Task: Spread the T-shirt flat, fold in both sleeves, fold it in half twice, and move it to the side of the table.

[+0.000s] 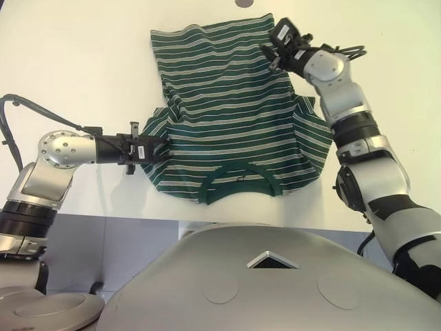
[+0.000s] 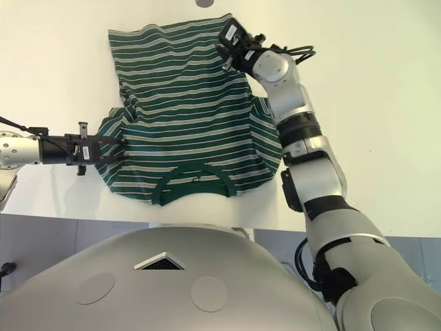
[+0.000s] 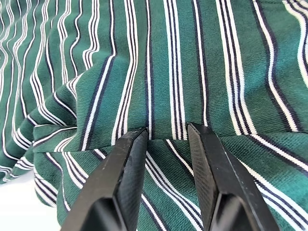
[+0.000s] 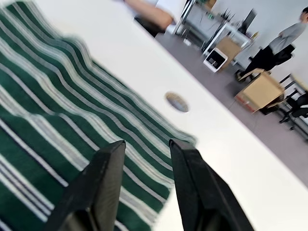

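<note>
L gripper (image 3: 167,134): at L sleeve of T-shirt (image 1: 227,110), toward L edge of desk (image 1: 83,69); released, fingers apart, tips against cloth. T-shirt: green w/ white stripes; mid-desk, collar to near edge, hem to far edge; rumpled, L sleeve bunched, R sleeve lying out. R gripper (image 4: 146,144): over hem's R corner; released, holding nothing. Grey round insert (image 4: 177,101): in desk at far edge, just beyond hem.
</note>
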### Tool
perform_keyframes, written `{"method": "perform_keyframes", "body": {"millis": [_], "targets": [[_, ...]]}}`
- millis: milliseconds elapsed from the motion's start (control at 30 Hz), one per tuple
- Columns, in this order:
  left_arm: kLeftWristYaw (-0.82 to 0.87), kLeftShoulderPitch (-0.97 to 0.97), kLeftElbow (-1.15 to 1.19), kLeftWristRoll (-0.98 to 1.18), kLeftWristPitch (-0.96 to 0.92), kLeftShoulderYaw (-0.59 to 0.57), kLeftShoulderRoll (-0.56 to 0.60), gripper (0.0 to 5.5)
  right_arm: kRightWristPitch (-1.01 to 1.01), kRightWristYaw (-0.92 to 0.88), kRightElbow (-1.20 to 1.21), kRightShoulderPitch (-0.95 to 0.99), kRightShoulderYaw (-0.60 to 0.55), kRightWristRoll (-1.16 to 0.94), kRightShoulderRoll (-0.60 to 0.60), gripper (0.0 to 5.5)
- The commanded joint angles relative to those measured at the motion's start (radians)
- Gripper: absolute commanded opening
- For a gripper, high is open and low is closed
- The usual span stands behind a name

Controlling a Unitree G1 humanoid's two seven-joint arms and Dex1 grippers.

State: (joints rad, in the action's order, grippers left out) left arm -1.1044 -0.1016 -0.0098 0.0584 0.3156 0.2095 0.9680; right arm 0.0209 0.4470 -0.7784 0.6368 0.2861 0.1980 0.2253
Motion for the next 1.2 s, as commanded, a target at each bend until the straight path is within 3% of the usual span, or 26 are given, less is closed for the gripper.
{"method": "perform_keyframes", "body": {"millis": [33, 267, 400, 667, 833, 967, 1067, 1200], "targets": [[0.003, 0.033, 0.072, -0.038, -0.029, -0.030, 0.028, 1.52, 0.082, -0.051, -0.167, 0.038, 0.036, 0.056, -0.027, 1.69], [0.098, 0.181, 0.115, -0.044, -0.071, -0.094, -0.036, 1.52, 0.123, -0.169, -0.353, 0.096, -0.008, 0.065, 0.002, 1.69], [0.085, 0.179, 0.028, 0.025, -0.129, -0.093, -0.082, 1.52, 0.141, -0.243, -0.401, 0.123, -0.038, 0.062, 0.012, 1.69], [0.097, 0.225, 0.036, 0.019, -0.159, -0.104, -0.118, 1.52, 0.213, -0.371, -0.418, 0.174, -0.132, 0.023, 0.044, 1.69], [0.093, 0.225, 0.021, 0.056, -0.189, -0.117, -0.143, 1.52, 0.340, -0.362, -0.370, 0.183, -0.205, -0.032, 0.044, 1.69], [0.059, 0.241, 0.012, 0.133, -0.243, -0.149, -0.148, 1.81, 0.380, -0.288, -0.245, 0.136, -0.252, -0.093, 0.069, 1.73], [0.009, 0.236, -0.008, 0.206, -0.280, -0.196, -0.117, 2.37, 0.329, -0.163, 0.007, 0.040, -0.295, -0.180, 0.123, 2.25], [0.010, 0.212, 0.016, 0.178, -0.265, -0.250, -0.069, 3.15, 0.102, 0.007, 0.379, -0.092, -0.343, -0.318, 0.223, 2.90]]}}
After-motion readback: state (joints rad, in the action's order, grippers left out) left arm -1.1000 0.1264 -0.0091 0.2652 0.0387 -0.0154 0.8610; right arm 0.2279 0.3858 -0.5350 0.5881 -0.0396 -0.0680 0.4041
